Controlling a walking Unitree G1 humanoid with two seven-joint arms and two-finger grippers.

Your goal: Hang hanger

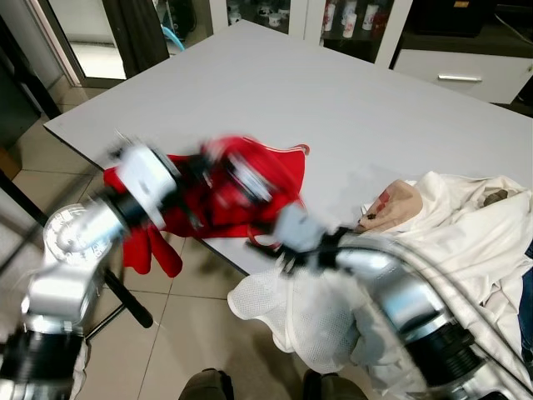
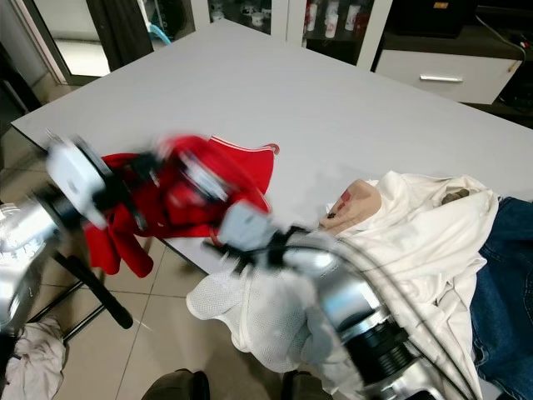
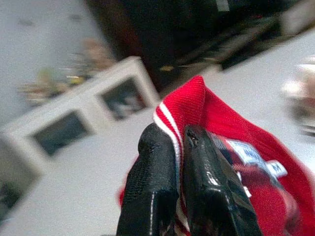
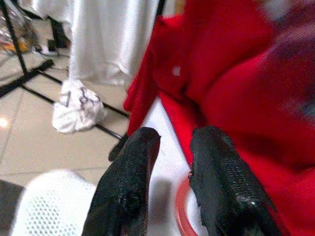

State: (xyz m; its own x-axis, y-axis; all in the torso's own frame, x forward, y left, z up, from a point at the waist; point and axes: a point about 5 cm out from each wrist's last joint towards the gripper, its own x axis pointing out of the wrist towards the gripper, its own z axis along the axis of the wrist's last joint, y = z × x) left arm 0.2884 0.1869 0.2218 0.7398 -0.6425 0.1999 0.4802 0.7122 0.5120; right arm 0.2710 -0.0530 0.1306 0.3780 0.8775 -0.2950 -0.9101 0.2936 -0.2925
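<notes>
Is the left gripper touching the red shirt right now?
Touching. In the left wrist view the left gripper is shut on the red shirt's white-striped collar edge, pinched between its fingers.

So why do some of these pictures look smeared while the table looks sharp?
In the eye views the left hand and the red garment are motion-blurred, while the grey table stays crisp. In the left wrist view the black fingers are sharp and the background cabinets soft. The right wrist view blurs the red cloth.
</notes>
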